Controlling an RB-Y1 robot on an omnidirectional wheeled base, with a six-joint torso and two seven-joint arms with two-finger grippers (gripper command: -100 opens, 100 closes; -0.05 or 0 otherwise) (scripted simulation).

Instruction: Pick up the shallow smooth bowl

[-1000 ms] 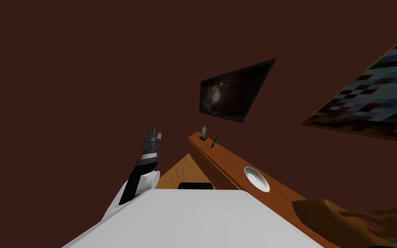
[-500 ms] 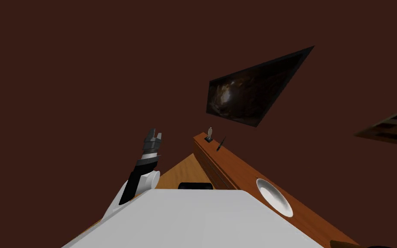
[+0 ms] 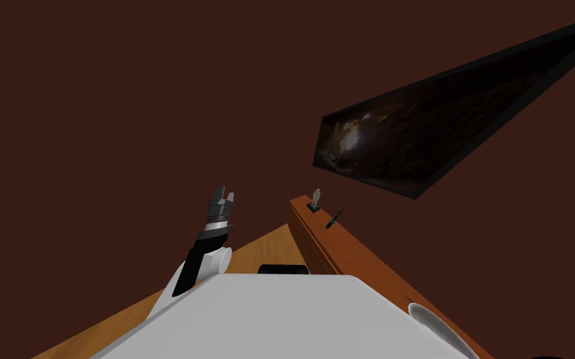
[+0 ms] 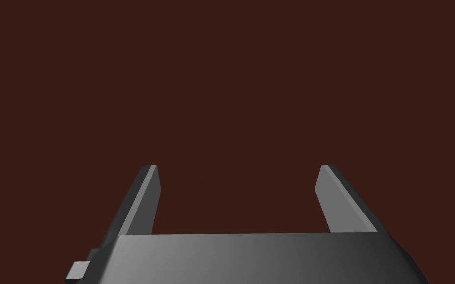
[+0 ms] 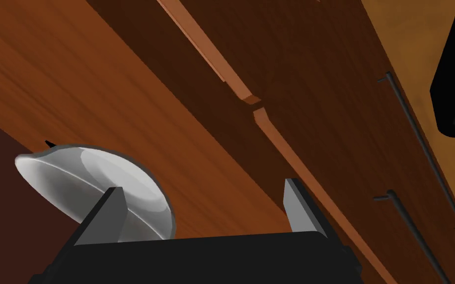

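Bowl (image 5: 98, 182), shallow, smooth and pale grey, upright on the brown wooden sideboard (image 3: 355, 255), by its wall-side edge. Right gripper (image 5: 204, 207) close by, spread wide and empty, one finger (image 5: 105, 217) overlapping the bowl's near side, most of the bowl outside the gap. Left gripper (image 3: 222, 198) pointing up, well apart from the sideboard, likewise spread and holding nothing. Small figurine (image 3: 315, 201) and dark pen (image 3: 334, 218) at the sideboard's far end.
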